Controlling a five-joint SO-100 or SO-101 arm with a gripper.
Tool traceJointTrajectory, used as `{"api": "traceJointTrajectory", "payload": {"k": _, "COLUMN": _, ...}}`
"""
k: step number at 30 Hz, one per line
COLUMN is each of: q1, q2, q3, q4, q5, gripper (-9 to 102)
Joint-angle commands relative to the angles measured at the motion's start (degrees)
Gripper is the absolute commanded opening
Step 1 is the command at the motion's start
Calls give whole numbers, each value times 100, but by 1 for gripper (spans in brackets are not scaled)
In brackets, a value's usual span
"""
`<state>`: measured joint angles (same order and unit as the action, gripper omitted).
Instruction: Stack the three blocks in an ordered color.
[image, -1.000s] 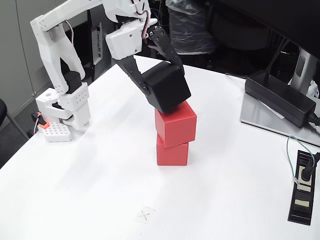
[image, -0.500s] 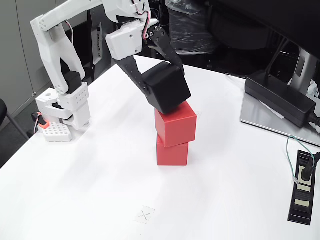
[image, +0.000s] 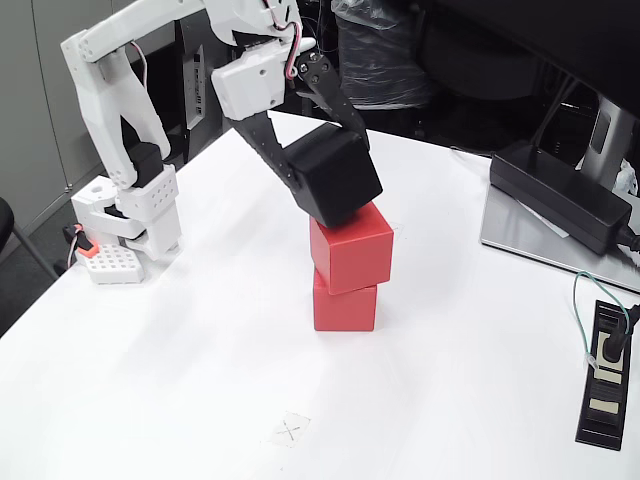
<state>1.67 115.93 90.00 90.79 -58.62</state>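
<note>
Nothing has shifted between the earlier frames and this one: the arm, the black cube and the red stack sit exactly where they did a second ago.

Nearest the camera, low in the frame, a small pencilled cross mark (image: 290, 430) lies on the white table (image: 180, 380). At the lower right edge a black power strip (image: 606, 375) lies flat with a green-and-white cable plugged into it.

In the middle of the frame two red cubes stand stacked. The lower red cube (image: 344, 300) rests square on the table; the upper red cube (image: 352, 245) sits on it, twisted a little so that its corners overhang. The black cube (image: 332, 175) touches the top of the upper red cube, tilted, with its lower corner down on the red face and its top leaning toward the upper left. Being a cube, it has no long axis.

The gripper (image: 325, 160) is clamped on the black cube, one dark finger on each side.

At the left stands the white arm base (image: 130, 215). Farther back at the right lies a long black power brick (image: 560, 195).
</note>
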Motion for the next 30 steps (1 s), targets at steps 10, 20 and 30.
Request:
{"api": "traceJointTrajectory", "payload": {"k": 10, "q1": 35, "q2": -105, "q3": -18, "q4": -53, "q5": -62, "gripper": 32}}
{"api": "traceJointTrajectory", "payload": {"k": 20, "q1": 35, "q2": -167, "q3": -53, "q4": -62, "q5": -62, "gripper": 31}}
{"api": "traceJointTrajectory", "payload": {"k": 30, "q1": 141, "q2": 404, "q3": -97, "q4": -62, "q5": -62, "gripper": 31}}
